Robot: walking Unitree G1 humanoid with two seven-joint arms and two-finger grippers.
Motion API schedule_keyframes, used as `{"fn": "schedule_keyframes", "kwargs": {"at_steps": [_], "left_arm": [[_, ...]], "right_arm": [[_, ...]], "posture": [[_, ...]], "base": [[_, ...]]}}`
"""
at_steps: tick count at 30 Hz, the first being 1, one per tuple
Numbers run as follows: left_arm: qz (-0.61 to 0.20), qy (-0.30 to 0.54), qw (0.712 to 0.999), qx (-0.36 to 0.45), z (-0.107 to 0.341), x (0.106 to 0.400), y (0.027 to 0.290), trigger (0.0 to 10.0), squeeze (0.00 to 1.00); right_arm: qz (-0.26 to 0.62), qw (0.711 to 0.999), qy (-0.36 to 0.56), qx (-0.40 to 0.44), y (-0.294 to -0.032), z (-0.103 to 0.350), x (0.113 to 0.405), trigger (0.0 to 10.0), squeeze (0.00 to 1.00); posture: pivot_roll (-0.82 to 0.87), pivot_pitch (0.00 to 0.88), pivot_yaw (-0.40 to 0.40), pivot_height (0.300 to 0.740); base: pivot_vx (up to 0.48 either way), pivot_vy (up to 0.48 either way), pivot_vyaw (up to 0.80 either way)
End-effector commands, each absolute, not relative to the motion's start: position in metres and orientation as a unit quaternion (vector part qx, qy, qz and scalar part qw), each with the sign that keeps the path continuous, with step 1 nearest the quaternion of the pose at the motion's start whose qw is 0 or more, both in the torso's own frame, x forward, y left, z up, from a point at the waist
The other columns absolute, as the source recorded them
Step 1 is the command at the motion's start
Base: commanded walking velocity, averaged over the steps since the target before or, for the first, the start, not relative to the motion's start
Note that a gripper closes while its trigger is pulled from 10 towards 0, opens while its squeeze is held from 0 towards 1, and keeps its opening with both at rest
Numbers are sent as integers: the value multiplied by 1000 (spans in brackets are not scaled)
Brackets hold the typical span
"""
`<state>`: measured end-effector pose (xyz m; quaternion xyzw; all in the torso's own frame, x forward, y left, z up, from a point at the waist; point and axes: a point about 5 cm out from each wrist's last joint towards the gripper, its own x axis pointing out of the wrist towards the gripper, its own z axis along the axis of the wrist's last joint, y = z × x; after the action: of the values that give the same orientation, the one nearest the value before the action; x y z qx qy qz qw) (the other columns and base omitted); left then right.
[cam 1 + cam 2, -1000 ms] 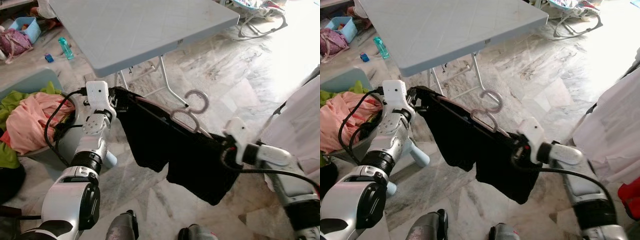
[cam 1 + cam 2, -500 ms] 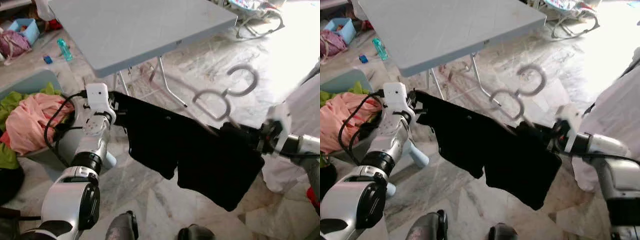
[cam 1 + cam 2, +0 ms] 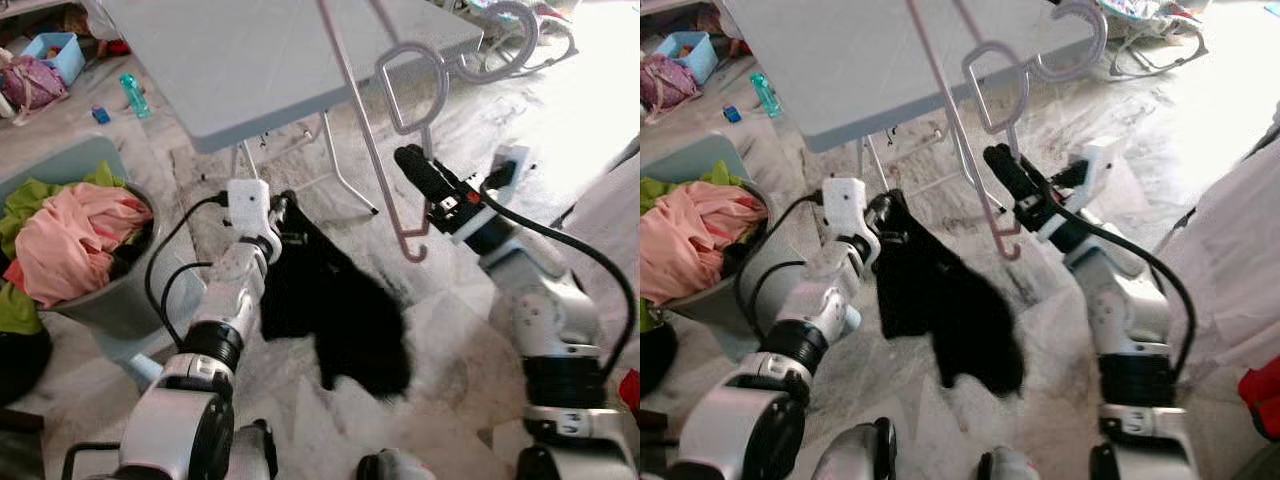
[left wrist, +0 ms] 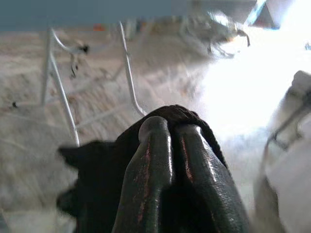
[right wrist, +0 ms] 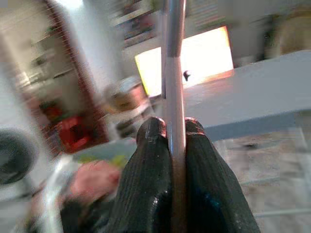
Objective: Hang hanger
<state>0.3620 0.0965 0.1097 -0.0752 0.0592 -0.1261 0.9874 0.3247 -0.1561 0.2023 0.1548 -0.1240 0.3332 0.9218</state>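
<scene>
1. Nearest, low over the pale marble floor (image 3: 470,370), a black cloth garment (image 3: 335,310) droops from the left gripper (image 3: 281,208), whose two black fingers (image 4: 155,160) are pressed together on its bunched top edge.
2. To the right and slightly farther, the right gripper (image 3: 412,166) points up and leftward; its fingers (image 5: 155,174) pinch one thin rod of the pale pink wire hanger (image 3: 385,170).
3. The hanger is free of the garment. Its long rod runs steeply from a small hooked tip just below the right gripper, up past the frame's top; its loop and curled hook (image 3: 500,40) stand above and beyond that gripper.
4. The hanger is already in the right gripper, while the left is well apart, busy with the cloth. I judge hanging depends on the right arm carrying the hook far and up.
5. Behind stands a grey folding table (image 3: 250,60); at left, a grey bin of pink and green clothes (image 3: 80,235).
</scene>
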Motion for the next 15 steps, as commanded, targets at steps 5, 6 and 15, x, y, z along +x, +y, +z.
{"fn": "schedule_keyframes", "kwargs": {"at_steps": [5, 6, 15], "left_arm": [[-86, 35, 995, -41, 118, 363, 119, 0, 0], [-73, 34, 996, -35, 118, 363, 124, 0, 0], [-17, -54, 998, -29, 138, 354, 138, 0, 0]], "right_arm": [[215, 962, -116, 126, -164, 189, 338, 10000, 0], [193, 968, -101, 122, -170, 183, 340, 10000, 0], [177, 980, -45, 74, -177, 148, 327, 10000, 0]], "posture": [[-43, 124, 20, 740], [-43, 124, 20, 740], [-48, 116, 27, 740]], "base": [[0, 0, 0], [0, 0, 0], [0, 0, 0]]}}
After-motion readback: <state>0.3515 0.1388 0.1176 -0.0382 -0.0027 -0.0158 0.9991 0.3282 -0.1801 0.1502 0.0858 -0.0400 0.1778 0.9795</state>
